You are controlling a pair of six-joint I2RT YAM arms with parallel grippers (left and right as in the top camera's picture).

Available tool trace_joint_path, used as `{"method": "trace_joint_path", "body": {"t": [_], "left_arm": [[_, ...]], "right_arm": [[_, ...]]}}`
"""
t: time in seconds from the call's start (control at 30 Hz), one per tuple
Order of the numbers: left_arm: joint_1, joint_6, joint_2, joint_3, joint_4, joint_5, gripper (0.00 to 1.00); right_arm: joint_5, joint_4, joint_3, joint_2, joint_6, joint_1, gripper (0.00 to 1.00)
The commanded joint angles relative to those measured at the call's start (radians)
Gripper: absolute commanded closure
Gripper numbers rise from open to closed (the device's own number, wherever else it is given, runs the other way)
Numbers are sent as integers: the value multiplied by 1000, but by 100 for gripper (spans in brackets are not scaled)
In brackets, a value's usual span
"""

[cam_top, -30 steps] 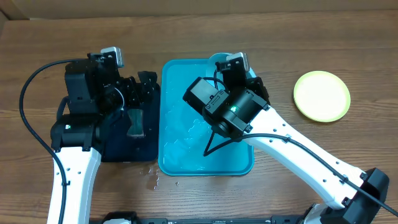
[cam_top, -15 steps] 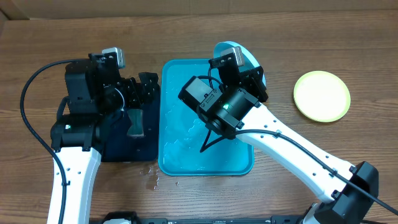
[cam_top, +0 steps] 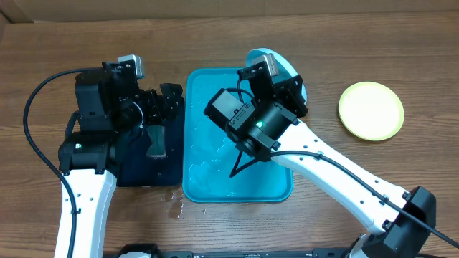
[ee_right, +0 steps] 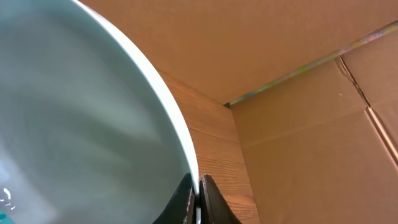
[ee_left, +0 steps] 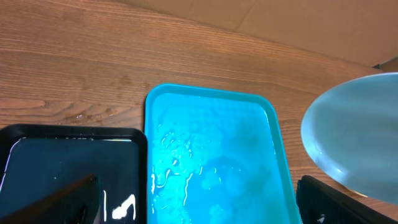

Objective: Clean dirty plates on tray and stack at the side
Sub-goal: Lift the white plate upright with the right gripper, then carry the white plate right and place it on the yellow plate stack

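The turquoise tray (cam_top: 208, 179) lies wet in the middle of the table and also shows in the left wrist view (ee_left: 211, 155). My right gripper (ee_right: 198, 199) is shut on the rim of the light-blue plate (ee_right: 81, 124), holding it tilted above the tray's far right corner; the plate shows overhead (cam_top: 287, 64) and in the left wrist view (ee_left: 354, 143). A lime-green plate (cam_top: 371, 110) lies on the table at the right. My left gripper (cam_top: 163, 100) is open and empty over the black tray, left of the turquoise tray. The third plate is out of view.
A black tray (cam_top: 136, 168) holding water and a sponge-like block (cam_top: 155, 141) sits left of the turquoise tray. Water drops (cam_top: 176, 204) lie on the wood near the front. Cardboard walls (ee_right: 298, 93) stand behind the table.
My right gripper has lifted the light-blue plate up and back over the tray's far right corner, tilting it. The left arm has not moved.
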Motion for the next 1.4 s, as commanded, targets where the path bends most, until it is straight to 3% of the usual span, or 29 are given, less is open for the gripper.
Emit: {"method": "trace_joint_path", "body": {"t": [0.0, 0.83, 1.07, 1.37], "left_arm": [[5, 23, -9, 17, 3, 17, 0], [5, 6, -5, 17, -3, -16, 0], [5, 6, -5, 17, -23, -16, 0], [5, 21, -5, 17, -74, -19, 0]], "right_arm": [[19, 8, 10, 4, -7, 6, 96], [-46, 60, 10, 4, -6, 5, 96], [-433, 135, 10, 4, 156, -106, 96], [-859, 149, 11, 0, 167, -393, 96]]}}
